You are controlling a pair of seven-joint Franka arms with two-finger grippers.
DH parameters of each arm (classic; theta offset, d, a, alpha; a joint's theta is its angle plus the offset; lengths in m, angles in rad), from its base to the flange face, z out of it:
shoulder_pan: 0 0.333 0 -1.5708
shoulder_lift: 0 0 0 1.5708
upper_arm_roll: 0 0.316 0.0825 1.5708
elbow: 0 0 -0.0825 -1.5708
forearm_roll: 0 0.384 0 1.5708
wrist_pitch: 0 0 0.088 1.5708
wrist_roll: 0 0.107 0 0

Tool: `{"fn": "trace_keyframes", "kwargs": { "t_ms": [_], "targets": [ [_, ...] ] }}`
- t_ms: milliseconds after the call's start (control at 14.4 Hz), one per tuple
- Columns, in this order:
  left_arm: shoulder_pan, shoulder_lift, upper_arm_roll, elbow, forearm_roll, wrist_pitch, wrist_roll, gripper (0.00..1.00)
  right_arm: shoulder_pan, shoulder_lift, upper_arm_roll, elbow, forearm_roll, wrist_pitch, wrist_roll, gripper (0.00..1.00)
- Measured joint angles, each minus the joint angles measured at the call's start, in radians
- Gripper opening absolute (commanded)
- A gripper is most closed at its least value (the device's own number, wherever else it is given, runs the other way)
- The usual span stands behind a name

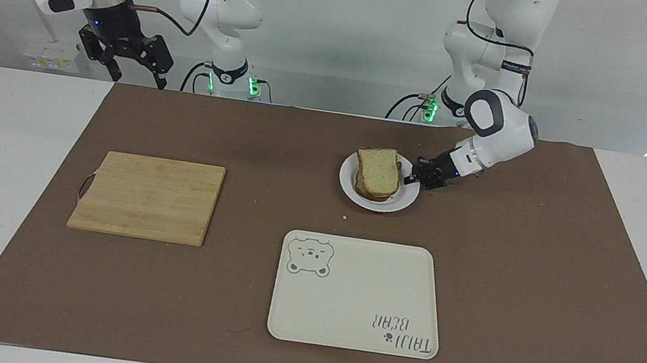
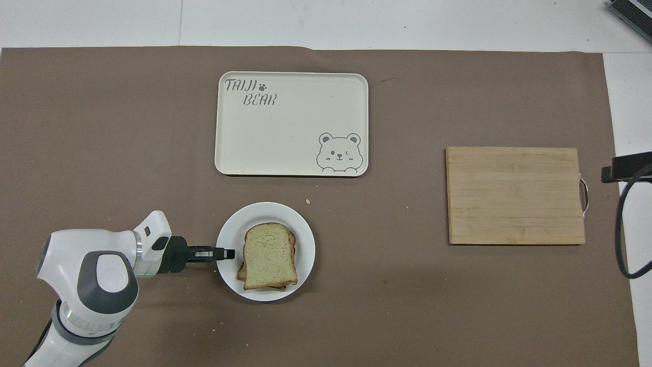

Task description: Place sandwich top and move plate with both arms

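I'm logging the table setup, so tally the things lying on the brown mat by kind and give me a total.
Bread slices: 2 visible, sandwich top stacked on a lower slice; anything between is hidden
Plate: 1
Tray: 1
Cutting board: 1
Total: 5

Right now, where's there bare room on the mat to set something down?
The tray and cutting board are bare, as is the mat between them. It is crowded only at the plate, where the left gripper grips the rim beside the sandwich top.
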Motion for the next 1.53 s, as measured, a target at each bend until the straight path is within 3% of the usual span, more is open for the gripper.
{"fn": "trace_keyframes", "kwargs": {
  "t_ms": [763,1110,1527],
  "targets": [
    [0.149,0.113,0.005,0.232,-0.035,-0.273,-0.022,0.00,-0.002,0.018,0.003,0.005,0.000,-0.035,-0.029,1.00],
    [0.159,0.219,0.001,0.431,-0.046,-0.307,-0.140,0.00,-0.011,0.018,-0.001,0.005,0.000,-0.038,-0.081,1.00],
    [0.159,0.408,-0.042,0.716,-0.047,-0.313,-0.259,0.00,-0.013,0.018,-0.001,0.005,0.000,-0.048,-0.081,1.00]
  ]
}}
